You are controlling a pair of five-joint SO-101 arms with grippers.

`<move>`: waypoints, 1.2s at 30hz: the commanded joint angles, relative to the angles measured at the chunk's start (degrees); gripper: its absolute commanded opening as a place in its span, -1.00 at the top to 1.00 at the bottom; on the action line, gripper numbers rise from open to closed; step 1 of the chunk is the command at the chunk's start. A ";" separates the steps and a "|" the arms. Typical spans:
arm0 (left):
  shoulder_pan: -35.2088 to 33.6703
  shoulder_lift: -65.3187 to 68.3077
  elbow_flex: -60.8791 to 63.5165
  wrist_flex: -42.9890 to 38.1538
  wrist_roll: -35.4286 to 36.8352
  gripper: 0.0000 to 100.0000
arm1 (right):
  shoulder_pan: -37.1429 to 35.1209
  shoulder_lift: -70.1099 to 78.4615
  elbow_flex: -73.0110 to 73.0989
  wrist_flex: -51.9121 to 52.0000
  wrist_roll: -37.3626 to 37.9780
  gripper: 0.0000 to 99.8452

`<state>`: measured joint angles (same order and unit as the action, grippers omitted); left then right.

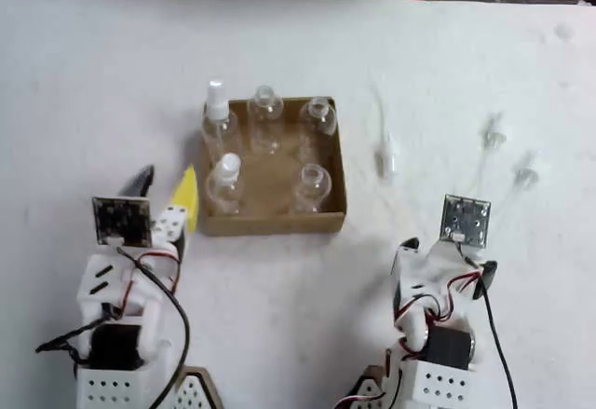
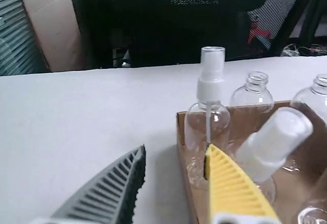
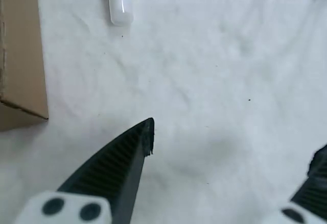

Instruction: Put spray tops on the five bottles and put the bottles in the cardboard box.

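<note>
The cardboard box (image 1: 333, 213) holds five clear bottles. Two on its left side wear white spray tops: the far one (image 1: 218, 118) (image 2: 208, 106) and the near one (image 1: 225, 184) (image 2: 271, 147). The other three bottles (image 1: 265, 115) (image 1: 318, 115) (image 1: 312, 185) are uncapped. Three loose spray tops (image 1: 385, 153) (image 1: 492, 134) (image 1: 526, 174) lie on the table right of the box. My left gripper (image 1: 166, 185) (image 2: 176, 152) is open just left of the box, its yellow finger (image 2: 230, 188) against the box's left wall. My right gripper (image 3: 235, 142) is open over bare table, with one spray top (image 3: 120, 2) ahead of it.
A white cloth covers the table (image 1: 93, 83). The box corner (image 3: 20, 55) lies beside the right gripper's path. My right arm (image 1: 433, 306) sits near the front edge, right of the box. Dark furniture stands beyond the table's far edge.
</note>
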<state>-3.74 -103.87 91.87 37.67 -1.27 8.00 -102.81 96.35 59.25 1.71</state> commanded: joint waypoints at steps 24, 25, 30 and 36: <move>1.45 -0.40 -3.43 4.84 -0.53 0.65 | 4.53 -0.31 0.26 -4.00 0.62 0.15; 1.45 -0.40 -3.52 4.84 -0.62 0.65 | 4.44 -0.31 0.26 -4.00 0.62 0.15; 1.45 -0.40 -3.87 4.84 -0.79 0.65 | 4.62 -0.31 0.00 -4.00 0.70 0.15; 1.45 -0.40 -4.04 4.92 -0.53 0.65 | 8.84 -0.31 -1.67 -3.65 0.70 0.16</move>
<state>-1.63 -103.87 91.43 42.68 -1.63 13.89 -102.81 95.56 56.62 1.71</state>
